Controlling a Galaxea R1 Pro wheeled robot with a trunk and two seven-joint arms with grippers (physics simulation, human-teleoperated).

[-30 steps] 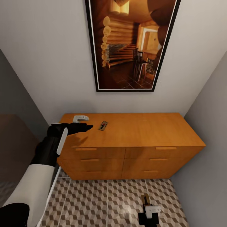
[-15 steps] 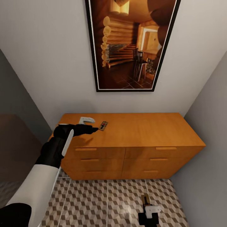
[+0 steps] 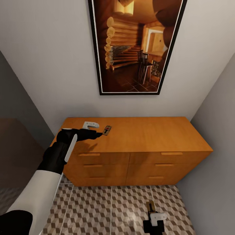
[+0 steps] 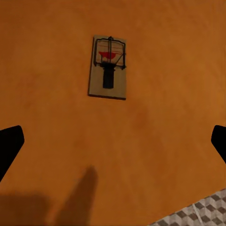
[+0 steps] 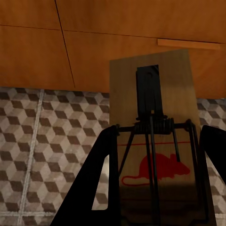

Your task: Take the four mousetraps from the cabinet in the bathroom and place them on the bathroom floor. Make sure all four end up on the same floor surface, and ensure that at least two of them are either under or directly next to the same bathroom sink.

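Observation:
One mousetrap lies flat on the orange-brown cabinet, toward its left end. My left gripper hovers open just left of it, apart from it. In the left wrist view the mousetrap sits on the cabinet top ahead of the spread fingertips. Low at the right, my right gripper is shut on a second mousetrap above the cube-patterned bathroom floor. The right wrist view has that mousetrap between the dark fingers, facing the drawer fronts. The sink is out of view.
The cabinet stands in a narrow nook with a grey wall close on the right and another wall on the left. A large framed picture hangs above it. A dark brown surface lies at the left.
My left gripper has slid right across the cabinet top, closer to the mousetrap lying there. The right gripper and its mousetrap have stayed still.

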